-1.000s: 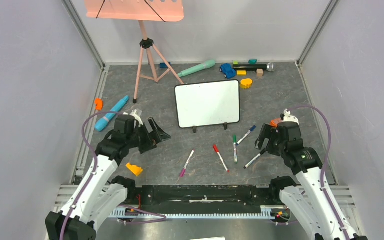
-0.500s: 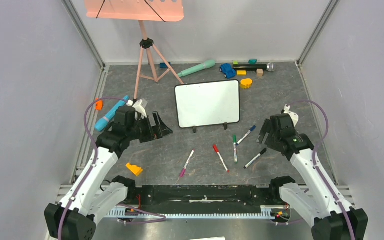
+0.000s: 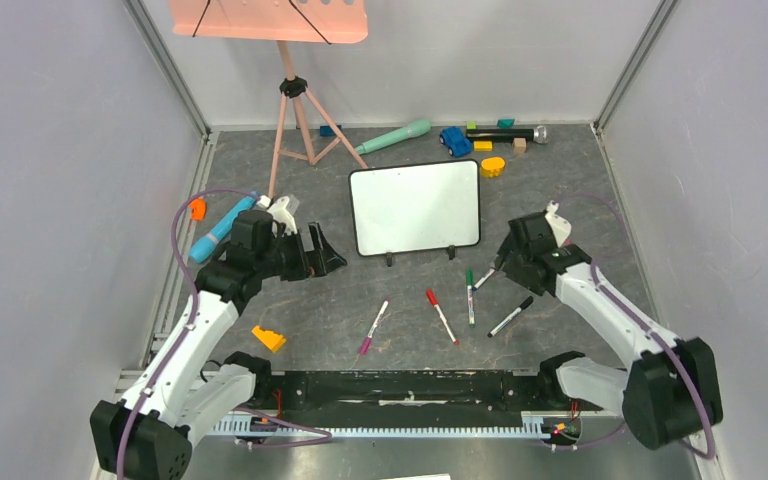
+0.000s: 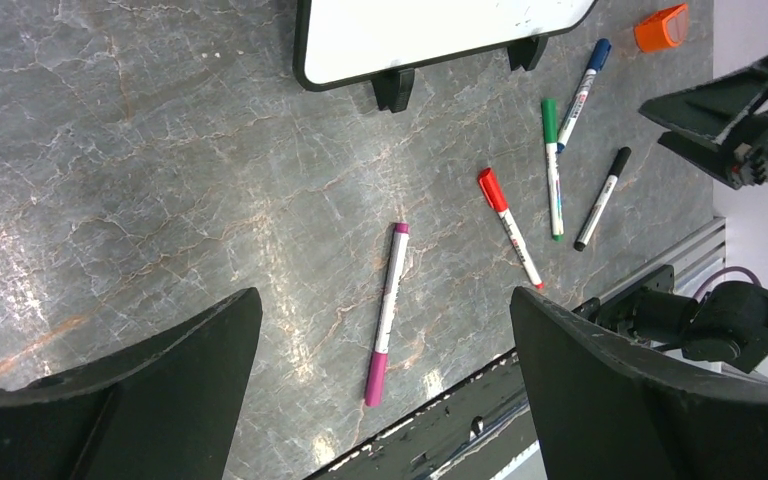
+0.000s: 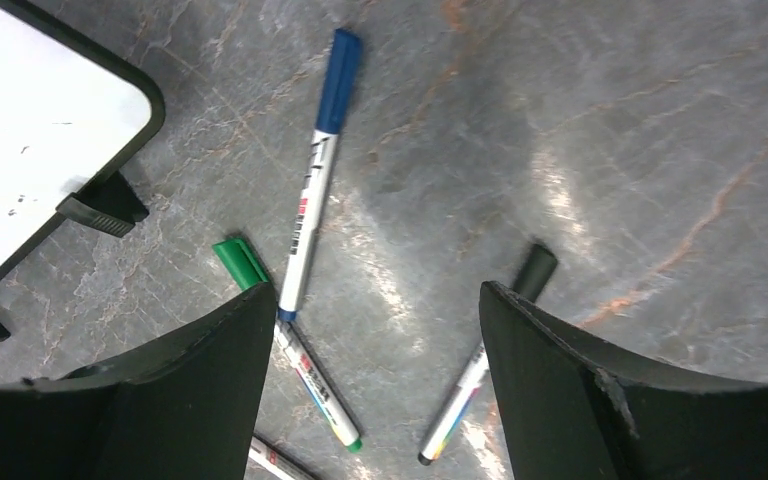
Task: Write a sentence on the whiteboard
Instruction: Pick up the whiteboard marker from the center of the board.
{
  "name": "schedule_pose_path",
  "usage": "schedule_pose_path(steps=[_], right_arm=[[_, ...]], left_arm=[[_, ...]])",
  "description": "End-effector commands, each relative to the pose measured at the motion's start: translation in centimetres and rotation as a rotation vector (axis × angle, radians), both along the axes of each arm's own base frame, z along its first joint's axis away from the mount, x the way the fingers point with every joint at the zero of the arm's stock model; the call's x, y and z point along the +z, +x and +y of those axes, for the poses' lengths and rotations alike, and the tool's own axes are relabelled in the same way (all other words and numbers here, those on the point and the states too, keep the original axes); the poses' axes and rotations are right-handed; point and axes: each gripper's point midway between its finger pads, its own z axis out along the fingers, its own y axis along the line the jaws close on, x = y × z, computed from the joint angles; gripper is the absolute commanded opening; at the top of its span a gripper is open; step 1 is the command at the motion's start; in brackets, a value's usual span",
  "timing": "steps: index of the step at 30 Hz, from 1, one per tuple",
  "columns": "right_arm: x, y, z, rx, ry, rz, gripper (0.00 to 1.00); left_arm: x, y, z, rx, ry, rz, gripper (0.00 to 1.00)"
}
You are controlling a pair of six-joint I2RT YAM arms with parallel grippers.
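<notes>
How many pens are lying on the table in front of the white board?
5: pink pen farthest left, then red pen, green pen, blue pen by the right pincer, black pen farthest right. None seems hidden.

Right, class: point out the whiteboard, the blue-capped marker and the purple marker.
whiteboard (image 3: 415, 205), top external view, centre of its white face.
blue-capped marker (image 5: 310, 208), right wrist view, middle of its white barrel.
purple marker (image 4: 388, 305), left wrist view, middle of its white barrel.
</notes>
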Motion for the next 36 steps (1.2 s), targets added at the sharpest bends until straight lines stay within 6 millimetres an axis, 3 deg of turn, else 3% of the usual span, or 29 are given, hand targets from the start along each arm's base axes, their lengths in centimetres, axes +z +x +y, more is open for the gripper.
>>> schedule_pose_path(steps=[1, 6, 19, 22, 23, 29, 33, 36], right_arm=[[1.5, 3.4, 2.0, -0.038, 0.012, -0.066, 0.76], [-0.1, 4.0, 2.8, -0.064, 0.027, -0.031, 0.65], [-4.3, 5.1, 3.9, -0.044, 0.002, 0.072, 0.63], [-4.9, 5.2, 3.8, -0.033, -0.013, 0.093, 0.51], [-5.1, 5.2, 3.8, -0.025, -0.019, 0.099, 0.41], [-4.7, 4.4, 3.2, 0.013, -0.065, 0.133, 0.01], [-2.8, 4.5, 4.1, 0.213, -0.073, 0.097, 0.00], [-0.4, 4.7, 7.6, 0.518, 0.020, -0.005, 0.00]], left_arm=[[0.6, 0.7, -0.5, -0.035, -0.009, -0.082, 1.00], [0.6, 0.7, -0.7, -0.040, -0.015, -0.086, 1.00], [0.3, 0.5, -1.5, -0.074, -0.028, -0.091, 1.00], [0.6, 0.5, -1.7, -0.088, -0.039, -0.111, 1.00], [0.6, 0.4, -1.7, -0.090, -0.042, -0.117, 1.00], [0.8, 0.4, -1.9, -0.093, -0.049, -0.129, 1.00], [1.4, -0.1, -3.0, -0.159, -0.088, -0.147, 1.00], [2.0, -0.6, -4.2, -0.214, -0.121, -0.162, 1.00]])
